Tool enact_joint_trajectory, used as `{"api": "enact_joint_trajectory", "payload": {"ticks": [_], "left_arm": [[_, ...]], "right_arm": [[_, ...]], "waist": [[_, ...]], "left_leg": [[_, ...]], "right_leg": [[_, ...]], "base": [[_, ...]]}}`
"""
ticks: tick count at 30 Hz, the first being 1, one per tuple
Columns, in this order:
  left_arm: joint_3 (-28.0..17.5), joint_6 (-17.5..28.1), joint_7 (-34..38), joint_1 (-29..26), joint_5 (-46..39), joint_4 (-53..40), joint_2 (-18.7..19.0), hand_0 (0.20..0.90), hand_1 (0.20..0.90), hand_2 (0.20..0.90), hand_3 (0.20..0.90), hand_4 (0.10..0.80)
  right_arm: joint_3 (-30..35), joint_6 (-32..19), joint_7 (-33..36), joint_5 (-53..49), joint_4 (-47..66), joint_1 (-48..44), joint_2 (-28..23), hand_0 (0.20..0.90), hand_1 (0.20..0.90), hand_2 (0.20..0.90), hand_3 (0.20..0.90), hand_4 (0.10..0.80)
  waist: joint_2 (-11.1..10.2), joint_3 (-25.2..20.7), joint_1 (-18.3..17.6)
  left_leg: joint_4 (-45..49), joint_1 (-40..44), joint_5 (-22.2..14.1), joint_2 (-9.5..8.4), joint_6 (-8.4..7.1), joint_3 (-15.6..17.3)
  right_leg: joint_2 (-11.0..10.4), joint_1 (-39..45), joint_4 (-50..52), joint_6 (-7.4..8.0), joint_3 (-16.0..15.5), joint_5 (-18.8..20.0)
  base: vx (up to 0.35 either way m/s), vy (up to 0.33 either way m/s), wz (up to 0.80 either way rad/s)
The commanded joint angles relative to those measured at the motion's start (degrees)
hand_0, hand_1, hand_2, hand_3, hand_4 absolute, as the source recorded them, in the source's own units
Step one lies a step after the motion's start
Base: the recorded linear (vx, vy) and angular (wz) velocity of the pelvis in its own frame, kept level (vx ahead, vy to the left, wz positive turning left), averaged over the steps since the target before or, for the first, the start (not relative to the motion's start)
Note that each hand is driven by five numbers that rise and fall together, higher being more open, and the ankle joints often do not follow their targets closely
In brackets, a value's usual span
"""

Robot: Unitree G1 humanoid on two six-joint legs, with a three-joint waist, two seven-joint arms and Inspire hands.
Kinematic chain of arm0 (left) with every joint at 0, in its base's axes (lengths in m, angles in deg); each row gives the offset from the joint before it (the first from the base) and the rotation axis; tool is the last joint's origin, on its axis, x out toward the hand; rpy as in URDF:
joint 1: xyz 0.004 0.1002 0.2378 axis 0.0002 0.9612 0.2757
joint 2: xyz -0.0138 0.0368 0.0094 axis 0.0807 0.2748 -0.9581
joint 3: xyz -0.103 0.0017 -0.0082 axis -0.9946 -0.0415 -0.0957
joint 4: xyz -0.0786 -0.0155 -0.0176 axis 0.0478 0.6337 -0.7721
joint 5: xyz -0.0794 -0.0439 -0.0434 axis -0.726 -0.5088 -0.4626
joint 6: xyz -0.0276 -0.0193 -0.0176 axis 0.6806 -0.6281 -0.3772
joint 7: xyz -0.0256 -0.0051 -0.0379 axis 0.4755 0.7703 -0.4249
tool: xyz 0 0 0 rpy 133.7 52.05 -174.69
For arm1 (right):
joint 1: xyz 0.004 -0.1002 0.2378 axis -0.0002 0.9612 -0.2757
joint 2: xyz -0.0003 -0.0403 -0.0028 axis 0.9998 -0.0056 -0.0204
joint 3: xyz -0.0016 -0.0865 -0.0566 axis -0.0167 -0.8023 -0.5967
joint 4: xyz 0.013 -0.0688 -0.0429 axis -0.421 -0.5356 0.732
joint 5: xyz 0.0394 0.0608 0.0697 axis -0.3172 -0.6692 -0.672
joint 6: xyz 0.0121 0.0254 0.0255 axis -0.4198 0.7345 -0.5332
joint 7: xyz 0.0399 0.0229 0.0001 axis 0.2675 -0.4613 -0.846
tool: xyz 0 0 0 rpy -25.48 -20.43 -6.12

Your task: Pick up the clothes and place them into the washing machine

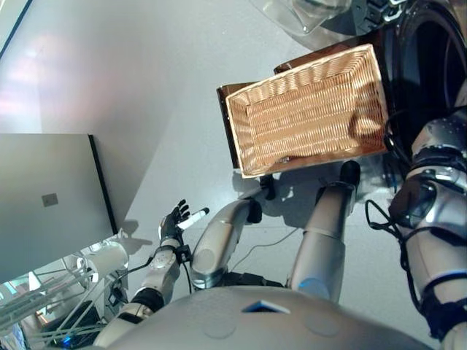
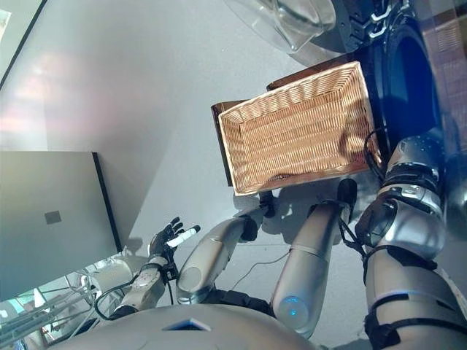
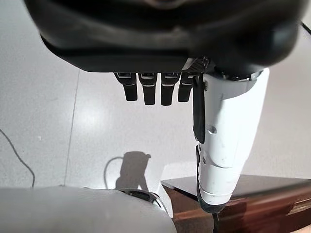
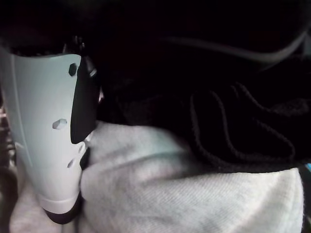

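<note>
Left robot hand [image 1: 174, 222]: nearest the head camera, low at the robot's left over the grey floor [image 1: 168, 87]; fingers [image 3: 146, 90] straight and spread, white-covered thumb out, nothing in it.
Wicker basket [image 1: 310, 109]: sits on a dark wooden stand [image 1: 228, 117], ahead of the robot; no clothes visible inside it.
Washing machine [image 2: 412, 73]: dark round opening at the robot's right, just beside the basket; its clear door [image 2: 292, 22] swung open above.
Right robot hand [image 4: 43, 141]: hidden from the head views, the arm reaching toward the drum opening; only the white thumb cover shows in its wrist view, so grip state cannot be told.
Clothes: pale knit cloth [image 4: 194, 189] lies against the thumb, with a dark ribbed garment [image 4: 243, 131] touching it, in dim surroundings.
Grey cabinet [image 1: 44, 197]: at the robot's left, well apart from the basket.
</note>
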Motion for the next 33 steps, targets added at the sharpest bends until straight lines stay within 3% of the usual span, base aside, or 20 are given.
{"api": "enact_joint_trajectory", "payload": {"ticks": [1,10,11,12,13,27,33], "left_arm": [[-1.58,1.94,1.89,3.88,-2.69,2.54,3.21,0.9,0.9,0.9,0.9,0.8],[-1.53,2.0,1.63,3.02,-0.74,2.16,3.28,0.9,0.9,0.9,0.9,0.8],[-1.75,2.15,1.6,2.99,-0.64,2.05,3.26,0.9,0.9,0.9,0.9,0.8],[-1.89,2.28,1.66,2.88,-0.58,1.96,3.35,0.9,0.9,0.9,0.9,0.8],[-1.95,2.38,1.68,2.92,-0.49,1.94,3.45,0.9,0.9,0.9,0.9,0.8],[-3.26,2.73,1.37,2.41,0.99,1.53,3.77,0.9,0.9,0.9,0.9,0.8],[-4.31,2.81,1.01,2.01,1.93,1.58,3.74,0.9,0.9,0.9,0.9,0.8]], "right_arm": [[-4.92,-5.01,0.38,5.04,10.58,-2.38,-12.74,0.2,0.2,0.2,0.2,0.3],[-6.77,-0.79,-2.4,5.83,5.82,-1.05,-11.26,0.2,0.2,0.2,0.2,0.3],[-6.95,-0.01,-2.93,6.13,5.39,-0.42,-10.57,0.23,0.23,0.23,0.23,0.322],[-7.2,0.36,-3.25,6.48,4.81,0.05,-9.96,0.485,0.485,0.485,0.485,0.504],[-7.25,0.5,-3.64,6.2,4.68,0.2,-9.54,0.9,0.9,0.9,0.9,0.8],[-8.14,3.96,-7.0,6.64,2.7,4.17,-5.1,0.9,0.9,0.9,0.9,0.8],[-8.86,5.79,-8.59,8.95,3.64,9.16,-0.57,0.9,0.9,0.9,0.9,0.8]], "waist": [[0.35,-6.29,-2.76],[-0.01,-5.47,-2.11],[0.06,-5.47,-1.95],[0.13,-5.44,-1.79],[0.09,-5.51,-1.73],[0.02,-7.14,-0.65],[-0.56,-7.77,-0.57]], "left_leg": [[5.04,-1.91,-2.65,2.96,-4.36,-1.18],[6.23,-2.76,-2.86,3.12,-4.11,-1.58],[6.36,-2.85,-2.88,3.14,-4.07,-1.54],[6.41,-2.88,-2.9,3.13,-4.03,-1.52],[6.43,-2.91,-2.95,3.14,-4.0,-1.45],[4.01,-0.48,-2.58,2.17,-3.47,-1.49],[3.21,1.42,-2.74,1.76,-3.06,-1.64]], "right_leg": [[1.67,6.27,-5.06,-5.06,-1.81,0.3],[1.92,5.93,-4.22,-5.38,-2.18,0.08],[1.87,5.79,-4.1,-5.38,-2.18,0.15],[1.84,5.7,-4.0,-5.4,-2.19,0.18],[1.82,5.65,-3.95,-5.42,-2.18,0.18],[1.34,7.66,-6.31,-4.82,-1.82,1.24],[0.71,10.15,-8.52,-4.22,-2.08,2.25]], "base": [[0.016,-0.005,-0.04],[-0.015,-0.012,0.0],[0.0,0.0,0.0],[0.0,0.0,0.0],[-0.017,0.003,0.04],[0.003,0.008,0.0],[0.016,0.011,-0.04]]}}
